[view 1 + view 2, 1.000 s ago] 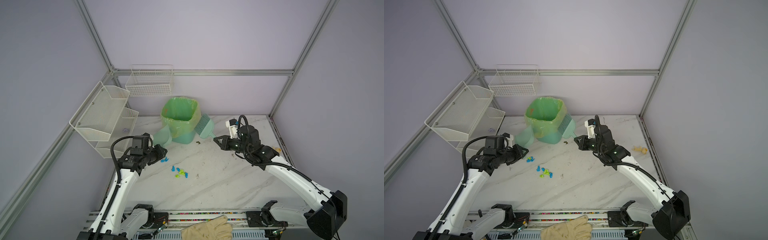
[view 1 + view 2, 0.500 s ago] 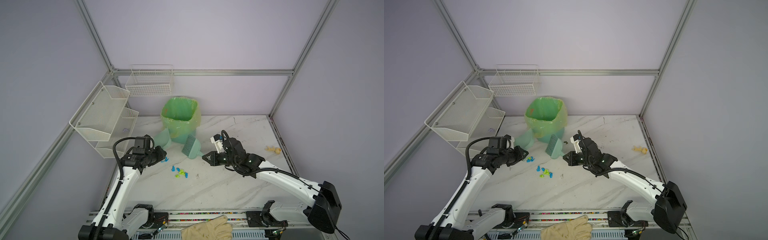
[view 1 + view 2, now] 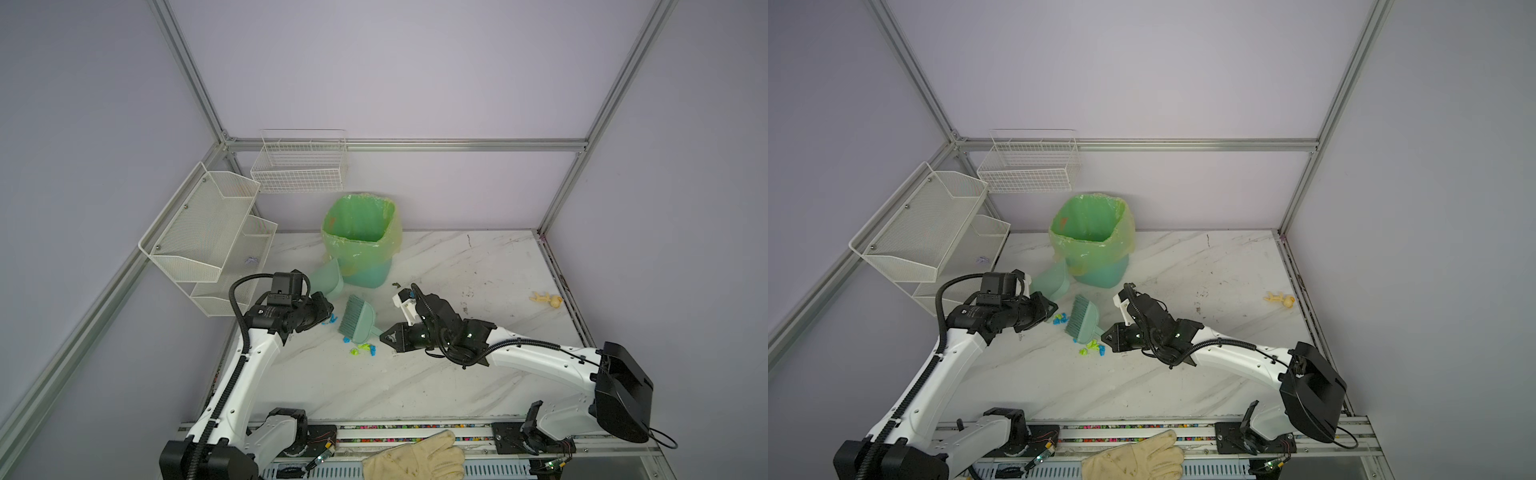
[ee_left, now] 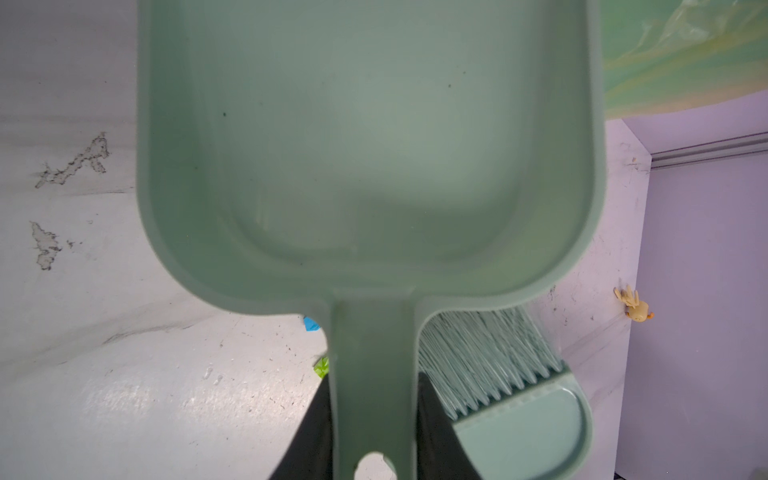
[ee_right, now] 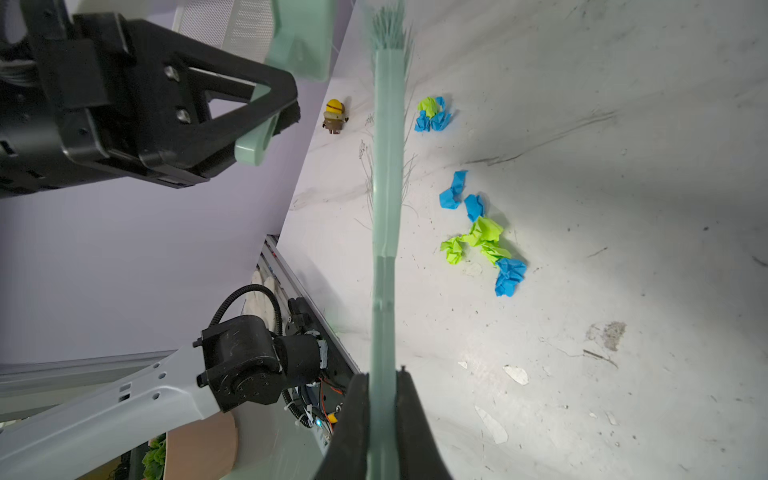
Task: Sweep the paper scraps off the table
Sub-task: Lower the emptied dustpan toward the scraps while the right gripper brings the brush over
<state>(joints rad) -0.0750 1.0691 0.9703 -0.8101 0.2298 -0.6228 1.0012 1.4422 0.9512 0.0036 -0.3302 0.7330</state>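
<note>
Blue and lime-green paper scraps (image 3: 362, 350) (image 3: 1092, 347) (image 5: 482, 237) lie on the white marble table (image 3: 457, 374), just in front of the brush; two more wads (image 3: 331, 320) (image 5: 432, 114) lie between the brush and the left gripper. My left gripper (image 3: 322, 309) (image 4: 374, 382) is shut on the handle of a pale green dustpan (image 3: 328, 282) (image 4: 365, 145), which is empty. My right gripper (image 3: 384, 336) (image 5: 382, 378) is shut on the handle of a matching brush (image 3: 357, 318) (image 5: 386, 166), bristles pointing towards the dustpan.
A green-lined bin (image 3: 361, 245) stands behind the dustpan. White mesh racks (image 3: 208, 232) and a wire basket (image 3: 299, 166) hang at the back left. A yellow toy figure (image 3: 546, 298) lies near the right edge. A glove (image 3: 415, 459) rests on the front rail.
The right arm has swung the brush from beside the bin forward and left, down next to the scraps. The left arm with the dustpan has barely moved.
</note>
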